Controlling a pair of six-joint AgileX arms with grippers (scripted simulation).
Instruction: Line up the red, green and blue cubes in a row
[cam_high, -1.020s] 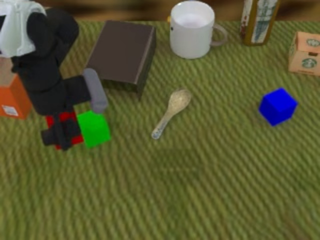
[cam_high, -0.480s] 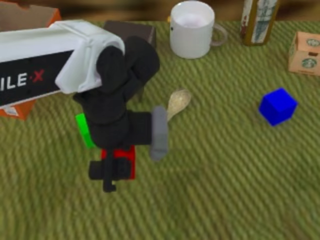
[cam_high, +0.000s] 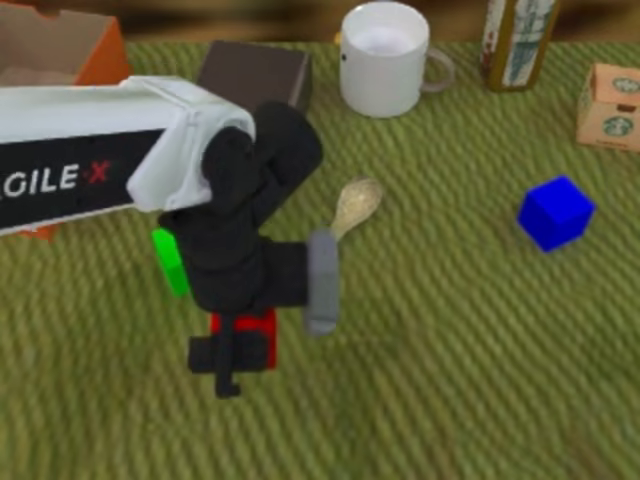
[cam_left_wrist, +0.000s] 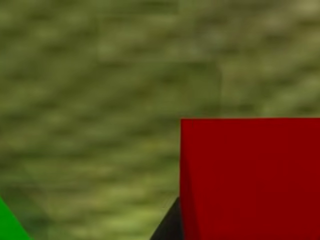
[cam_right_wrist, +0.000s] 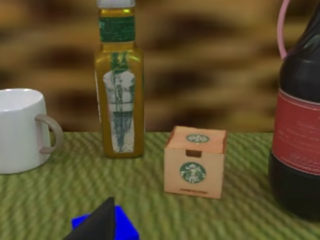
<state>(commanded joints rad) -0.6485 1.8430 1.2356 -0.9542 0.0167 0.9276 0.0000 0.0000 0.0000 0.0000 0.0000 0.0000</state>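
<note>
Red cube held at the left arm's fingertips

Cube of bright red (cam_high: 258, 335) sits pinched in the left gripper (cam_high: 232, 352), near the front left of the green woven mat (cam_high: 450, 380); the left wrist view shows its flat red face (cam_left_wrist: 250, 177) close up, with mat beyond it. Just left and slightly farther back, a bright green cube (cam_high: 170, 262) peeks from under the black wrist, so the two are near each other but I cannot tell if they touch. The deep blue cube (cam_high: 556, 212) lies well apart on the right.

Between them rests a pale speckled ceramic spoon (cam_high: 354, 204). Along the far edge stand a dark brown box (cam_high: 252, 72), a white mug (cam_high: 384, 58), a yellow-filled glass bottle (cam_high: 518, 40) and a small tan carton with green logos (cam_high: 610, 108). The right gripper is out of the top view; whether it is spread I cannot tell.
</note>
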